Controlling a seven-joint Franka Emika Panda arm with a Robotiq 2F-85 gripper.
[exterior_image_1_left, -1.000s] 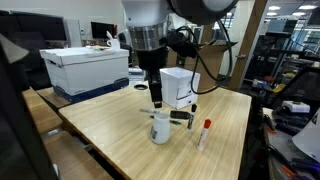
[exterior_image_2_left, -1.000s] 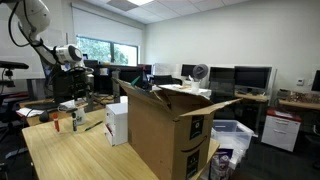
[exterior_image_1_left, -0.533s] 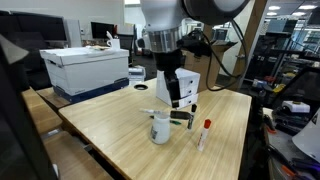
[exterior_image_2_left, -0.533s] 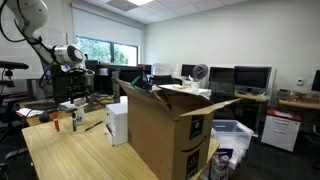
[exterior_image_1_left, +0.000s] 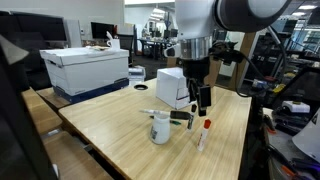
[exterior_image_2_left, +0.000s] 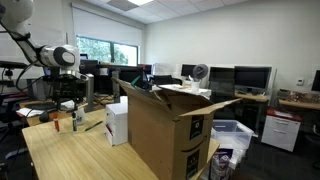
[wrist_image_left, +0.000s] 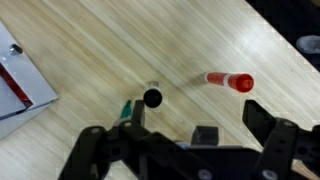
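The tool hangs over the wooden worktop with its jaws spread wide and nothing in them. The black-capped marker stands upright on the worktop pretty much right under it. There's a white cup near the marker and a white box further back.

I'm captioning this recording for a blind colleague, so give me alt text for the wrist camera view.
An open gripper seen from above, hovering over a light wooden table. Just beyond its fingers, a red marker stands upright on the wood, with a small black round object to its left. A white box sits at the left edge.
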